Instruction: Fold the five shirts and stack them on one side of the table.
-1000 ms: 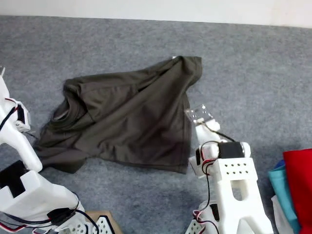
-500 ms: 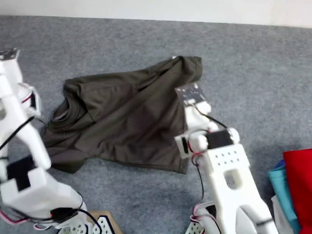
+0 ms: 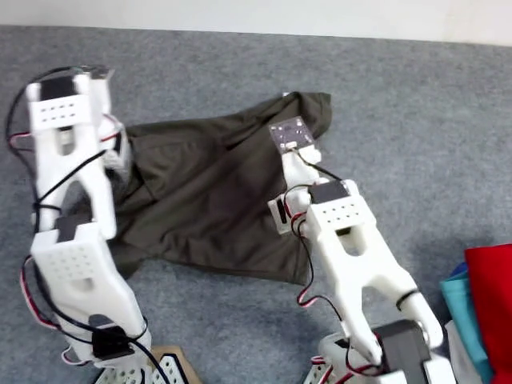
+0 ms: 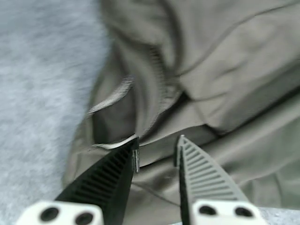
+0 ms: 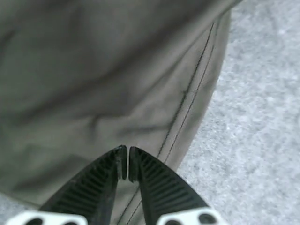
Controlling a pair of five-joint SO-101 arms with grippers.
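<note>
While the left tool (image 4: 157, 145) is hovering half-open and empty above the olive shirt (image 3: 216, 200), at its collar (image 4: 154, 89), the right tool (image 5: 127, 161) is hanging closed on nothing over the hem (image 5: 192, 93); unopened, it is likely risking bunching cloth.

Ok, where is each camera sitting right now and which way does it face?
High view: fixed above the table, looking down on the dark shirt, with the left arm and right arm over it.
Left wrist view: on the left arm, looking down past the open left gripper at the shirt's collar.
Right wrist view: on the right arm, looking down past the shut right gripper at the shirt's stitched edge and the table.
Shared: all three show the shirt and the table.
</note>
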